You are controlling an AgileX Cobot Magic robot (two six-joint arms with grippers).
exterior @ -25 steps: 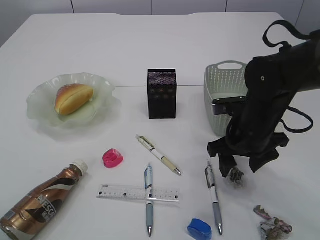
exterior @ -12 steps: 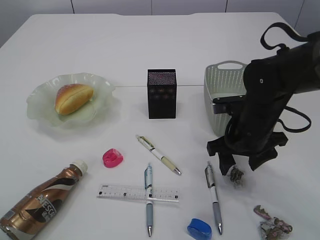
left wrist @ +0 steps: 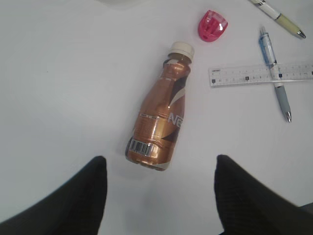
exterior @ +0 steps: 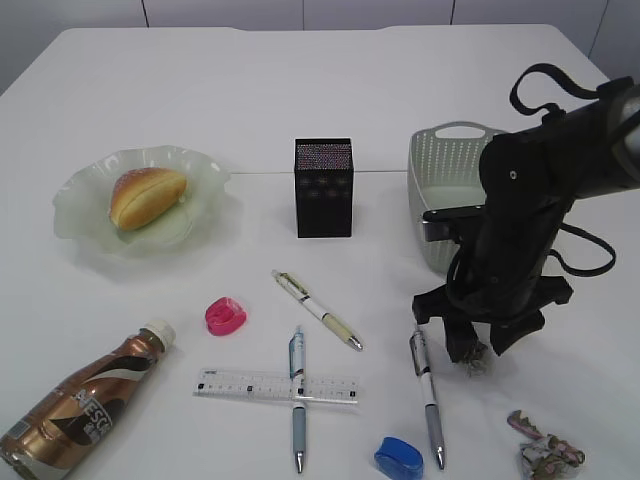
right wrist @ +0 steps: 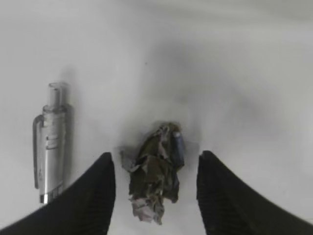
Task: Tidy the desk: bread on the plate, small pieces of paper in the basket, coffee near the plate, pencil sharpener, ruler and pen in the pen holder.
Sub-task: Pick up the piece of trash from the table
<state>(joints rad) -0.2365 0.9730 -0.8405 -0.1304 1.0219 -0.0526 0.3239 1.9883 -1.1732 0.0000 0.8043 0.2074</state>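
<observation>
My right gripper [exterior: 479, 345] [right wrist: 155, 157] is open, its fingers down on either side of a crumpled paper scrap [exterior: 474, 358] [right wrist: 156, 178] on the table, not closed on it. A second scrap [exterior: 545, 450] lies at the front right. The white basket [exterior: 445, 190] stands behind the right arm. My left gripper [left wrist: 160, 159] is open above the base of the lying coffee bottle [left wrist: 161, 122] [exterior: 85, 410]. The bread [exterior: 147, 196] lies on the green plate [exterior: 75, 190]. The black pen holder [exterior: 324, 187] stands mid-table.
A pink sharpener [exterior: 225, 315] [left wrist: 212, 25], a ruler [exterior: 250, 385] [left wrist: 239, 77] crossed by a blue pen [exterior: 298, 410] [left wrist: 276, 73], a cream pen [exterior: 318, 309], a grey pen [exterior: 427, 395] [right wrist: 49, 142] and a blue sharpener [exterior: 398, 457] lie along the front.
The right arm has come down and shifted slightly, so its open fingers now bracket the paper scrap. Nothing else has moved.
</observation>
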